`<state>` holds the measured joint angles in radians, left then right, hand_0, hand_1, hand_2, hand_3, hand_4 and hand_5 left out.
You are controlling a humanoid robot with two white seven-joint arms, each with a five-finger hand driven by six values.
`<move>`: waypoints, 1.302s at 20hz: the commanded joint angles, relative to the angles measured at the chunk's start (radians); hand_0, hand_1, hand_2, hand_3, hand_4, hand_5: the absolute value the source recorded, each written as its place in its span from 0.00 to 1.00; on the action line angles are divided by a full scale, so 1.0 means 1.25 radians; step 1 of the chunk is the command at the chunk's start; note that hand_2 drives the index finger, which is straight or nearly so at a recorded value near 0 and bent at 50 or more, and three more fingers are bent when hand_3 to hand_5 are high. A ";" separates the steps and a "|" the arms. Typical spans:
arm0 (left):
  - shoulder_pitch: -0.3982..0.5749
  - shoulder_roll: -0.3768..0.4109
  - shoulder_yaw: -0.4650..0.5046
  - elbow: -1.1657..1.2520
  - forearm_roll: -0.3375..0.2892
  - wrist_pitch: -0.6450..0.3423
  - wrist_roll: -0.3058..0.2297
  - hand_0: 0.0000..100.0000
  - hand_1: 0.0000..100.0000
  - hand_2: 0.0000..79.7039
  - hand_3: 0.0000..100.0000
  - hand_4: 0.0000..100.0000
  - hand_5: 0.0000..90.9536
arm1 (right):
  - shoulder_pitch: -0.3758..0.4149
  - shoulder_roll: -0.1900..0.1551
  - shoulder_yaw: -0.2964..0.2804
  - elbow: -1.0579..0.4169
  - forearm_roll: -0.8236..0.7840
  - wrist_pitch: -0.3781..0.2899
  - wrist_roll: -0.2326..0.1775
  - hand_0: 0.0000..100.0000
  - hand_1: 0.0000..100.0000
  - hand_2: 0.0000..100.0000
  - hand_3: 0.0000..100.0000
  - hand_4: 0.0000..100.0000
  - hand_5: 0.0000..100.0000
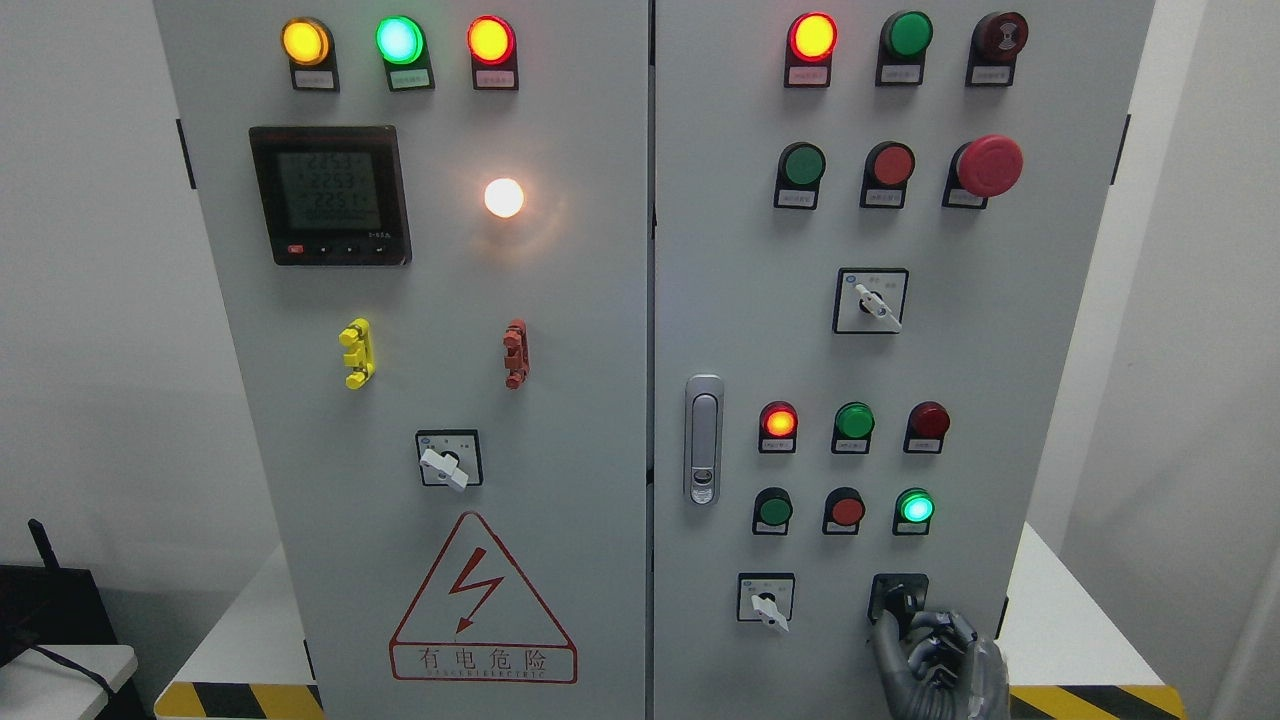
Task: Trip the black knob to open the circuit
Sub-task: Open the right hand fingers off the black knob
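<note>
Your right hand (935,655) is up at the black knob (898,597), which sits at the bottom right of the cabinet's right door, just right of the white-handled selector (768,605); its fingers (890,628) are curled against the knob's underside, seemingly gripping it, so seat them squarely before you twist and turn steadily without slipping off. The only legible writing is "有电危险" under the lightning warning triangle (482,600), well left of the knob; the small button labels are too tiny to read.
</note>
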<state>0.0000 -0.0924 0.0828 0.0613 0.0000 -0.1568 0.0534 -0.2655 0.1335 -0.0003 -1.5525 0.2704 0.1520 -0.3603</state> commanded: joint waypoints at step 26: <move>-0.006 0.000 0.000 0.000 -0.027 0.000 0.000 0.12 0.39 0.00 0.00 0.00 0.00 | 0.001 0.000 0.013 -0.001 0.063 -0.003 0.001 0.43 0.74 0.57 0.91 0.91 0.96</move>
<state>0.0000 -0.0923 0.0828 0.0614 0.0000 -0.1569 0.0534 -0.2640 0.1324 -0.0001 -1.5535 0.3393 0.1467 -0.3543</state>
